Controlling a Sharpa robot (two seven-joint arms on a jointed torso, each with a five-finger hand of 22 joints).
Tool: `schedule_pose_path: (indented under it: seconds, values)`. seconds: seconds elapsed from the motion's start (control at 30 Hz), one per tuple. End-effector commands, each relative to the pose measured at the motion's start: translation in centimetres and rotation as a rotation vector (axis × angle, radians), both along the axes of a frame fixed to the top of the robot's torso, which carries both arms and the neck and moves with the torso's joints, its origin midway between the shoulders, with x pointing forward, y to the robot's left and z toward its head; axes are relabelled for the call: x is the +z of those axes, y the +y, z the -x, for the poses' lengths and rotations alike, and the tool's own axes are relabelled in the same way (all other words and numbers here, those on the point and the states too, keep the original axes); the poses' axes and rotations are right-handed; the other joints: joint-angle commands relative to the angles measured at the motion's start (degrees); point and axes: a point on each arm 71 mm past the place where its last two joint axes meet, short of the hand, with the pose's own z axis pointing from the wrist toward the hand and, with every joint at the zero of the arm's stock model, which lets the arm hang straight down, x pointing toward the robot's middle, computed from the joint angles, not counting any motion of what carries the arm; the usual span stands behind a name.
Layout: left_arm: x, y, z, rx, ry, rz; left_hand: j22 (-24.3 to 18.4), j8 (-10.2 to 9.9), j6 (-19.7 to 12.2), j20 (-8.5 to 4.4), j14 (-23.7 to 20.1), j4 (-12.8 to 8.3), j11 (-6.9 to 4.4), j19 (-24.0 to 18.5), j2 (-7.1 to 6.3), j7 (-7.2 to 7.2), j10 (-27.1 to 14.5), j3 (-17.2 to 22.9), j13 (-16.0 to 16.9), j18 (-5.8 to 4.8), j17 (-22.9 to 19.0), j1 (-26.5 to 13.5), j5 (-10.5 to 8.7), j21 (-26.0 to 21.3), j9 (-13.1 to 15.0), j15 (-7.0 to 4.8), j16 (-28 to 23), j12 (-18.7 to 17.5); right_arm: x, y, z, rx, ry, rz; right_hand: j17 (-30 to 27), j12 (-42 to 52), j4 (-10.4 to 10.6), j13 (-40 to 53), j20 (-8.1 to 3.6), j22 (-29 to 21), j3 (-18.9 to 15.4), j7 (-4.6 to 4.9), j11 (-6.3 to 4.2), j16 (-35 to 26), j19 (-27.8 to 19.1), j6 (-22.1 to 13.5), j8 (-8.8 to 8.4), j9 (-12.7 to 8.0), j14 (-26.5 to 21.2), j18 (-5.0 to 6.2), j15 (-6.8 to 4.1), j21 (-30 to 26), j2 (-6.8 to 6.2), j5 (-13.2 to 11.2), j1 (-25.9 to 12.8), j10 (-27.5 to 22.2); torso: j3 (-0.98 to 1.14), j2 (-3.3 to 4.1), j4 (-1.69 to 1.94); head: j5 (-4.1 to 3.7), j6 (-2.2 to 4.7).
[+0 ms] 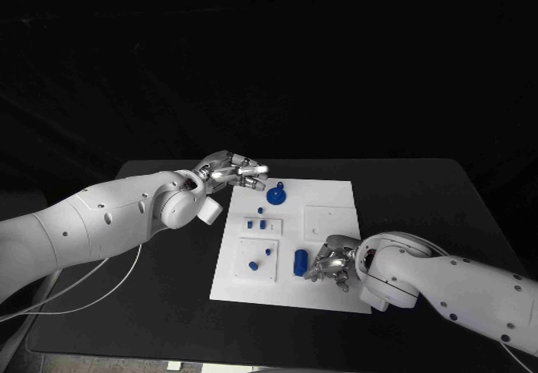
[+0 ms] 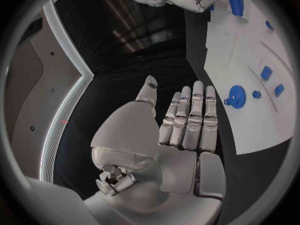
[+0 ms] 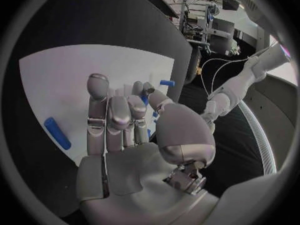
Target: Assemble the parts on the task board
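The white task board [image 1: 325, 233] lies mid-table. On it are a round blue part [image 1: 277, 194], five small blue pieces and a blue capsule [image 1: 301, 263]. My left hand [image 1: 235, 171] hovers over the table by the board's far left corner; in the left wrist view my left hand [image 2: 187, 120] has straight fingers and holds nothing, with the round part [image 2: 236, 96] beyond it. My right hand [image 1: 334, 264] is low over the board's near right, beside the capsule [image 3: 56, 133]. Bits of blue show between the thumb and fingers of my right hand [image 3: 131, 115]; whether they are held is unclear.
The black table [image 1: 426, 202] surrounds the board. A raised white square [image 1: 331, 220] sits on the board's right half. A white cable [image 1: 90, 287] trails under my left arm at the table's near left.
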Motion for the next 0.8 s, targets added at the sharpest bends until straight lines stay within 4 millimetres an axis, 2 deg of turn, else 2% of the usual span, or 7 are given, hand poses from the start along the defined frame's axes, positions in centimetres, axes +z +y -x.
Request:
schedule_pose_path:
  seconds: [0.03, 0.17, 0.3, 0.43, 0.57, 0.73, 0.8]
  values:
    - [0.11, -0.24, 0.07, -0.020, -0.004, 0.012, 0.05, 0.17, -0.29, 0.20, -0.28, 0.29, 0.05, -0.25, -0.03, 0.10, -0.49, -0.06, 0.04, 0.09, 0.05, -0.39, -0.30, 0.30, 0.09, -0.03, -0.30, -0.12, -0.23, 0.11, 0.35, 0.026, 0.037, 0.007, -0.13, 0.21, -0.19, -0.02, 0.18, 0.07, 0.94, -0.02, 0.23, 0.08, 2.37, -0.28, 0.08, 0.12, 0.26, -0.67, 0.09, 0.29, 0.02, 1.95, -0.40, 0.19, 0.02, 0.00, -0.02, 0.03, 0.05]
    - [0.10, -0.21, 0.06, -0.019, -0.004, 0.012, 0.05, 0.17, -0.29, 0.20, -0.28, 0.29, 0.05, -0.25, -0.03, 0.10, -0.49, -0.06, 0.04, 0.09, 0.05, -0.39, -0.30, 0.30, 0.09, -0.03, -0.30, -0.12, -0.34, 0.11, 0.52, 0.025, 0.057, 0.000, -0.26, 0.22, 0.12, -0.11, 0.17, 0.04, 1.66, -0.04, 0.24, 0.06, 2.32, -0.36, 0.08, 0.38, 0.22, -0.58, 0.07, 0.15, -0.31, 1.05, -1.10, 0.10, 0.05, -0.02, -0.01, 0.07, 0.10]
    - [0.09, -0.20, 0.04, -0.018, -0.003, 0.011, 0.05, 0.17, -0.29, 0.20, -0.28, 0.29, 0.05, -0.25, -0.03, 0.10, -0.49, -0.06, 0.04, 0.09, 0.05, -0.39, -0.30, 0.30, 0.09, -0.03, -0.30, -0.12, -0.40, 0.35, 0.76, 0.027, 0.077, -0.016, -0.24, 0.40, 0.90, -0.05, 0.14, 0.05, 0.26, -0.22, 0.15, 0.17, 2.36, -0.21, 0.08, 0.67, 0.23, -0.61, 0.03, 0.17, -0.81, 0.42, -1.63, 0.14, 0.14, -0.10, -0.11, 0.13, 0.23]
    - [0.09, -0.25, 0.04, -0.019, -0.003, 0.011, 0.05, 0.17, -0.29, 0.20, -0.28, 0.29, 0.05, -0.25, -0.03, 0.10, -0.49, -0.06, 0.04, 0.09, 0.05, -0.39, -0.30, 0.30, 0.09, -0.03, -0.30, -0.12, -0.39, 0.45, 0.85, 0.026, 0.080, -0.024, -0.25, 0.51, 1.61, -0.03, 0.08, 0.04, -1.33, -0.31, 0.10, 0.22, 2.38, -0.11, 0.07, 0.70, 0.23, -0.67, -0.02, 0.15, -0.71, -0.02, -1.70, 0.14, 0.03, 0.01, -0.06, 0.00, 0.28]
    - [0.08, -0.25, 0.03, -0.019, -0.003, 0.011, 0.04, 0.16, -0.33, 0.22, -0.34, 0.36, 0.06, -0.29, -0.04, 0.11, -0.52, -0.06, 0.04, 0.08, 0.04, -0.36, -0.28, 0.28, 0.09, -0.01, -0.30, -0.11, -0.40, 0.38, 0.79, 0.019, 0.074, -0.026, -0.30, 0.46, 1.91, -0.07, 0.05, 0.03, -1.92, -0.32, 0.09, 0.18, 2.39, -0.09, 0.06, 0.65, 0.20, -0.68, -0.05, 0.16, -0.66, -0.05, -1.90, 0.12, 0.06, -0.01, -0.02, -0.05, 0.38]
    - [0.07, -0.22, 0.01, -0.017, -0.002, 0.010, 0.04, 0.16, -0.33, 0.22, -0.34, 0.36, 0.06, -0.29, -0.04, 0.11, -0.52, -0.06, 0.04, 0.08, 0.04, -0.36, -0.28, 0.28, 0.09, -0.01, -0.30, -0.11, -0.45, 0.18, 0.58, 0.007, 0.063, -0.022, -0.25, 0.55, 2.89, -0.01, -0.04, 0.05, -1.81, -0.33, 0.03, 0.24, 2.45, -0.03, 0.09, 0.63, 0.20, -0.72, -0.13, 0.21, 0.42, -0.35, -3.02, 0.17, 0.06, 0.05, 0.03, -0.12, 0.35]
    - [0.06, -0.22, 0.01, -0.017, -0.001, 0.009, 0.04, 0.16, -0.33, 0.22, -0.34, 0.36, 0.06, -0.29, -0.04, 0.11, -0.52, -0.06, 0.04, 0.08, 0.04, -0.36, -0.28, 0.28, 0.09, -0.01, -0.30, -0.11, -0.48, 0.10, 0.49, 0.002, 0.059, -0.022, -0.18, 0.45, 3.67, -0.03, -0.12, 0.09, -1.28, -0.35, -0.03, 0.28, 2.48, -0.04, 0.07, 0.55, 0.19, -0.78, -0.18, 0.30, 1.50, -0.41, -3.92, 0.14, 0.01, 0.03, 0.04, -0.09, 0.37]
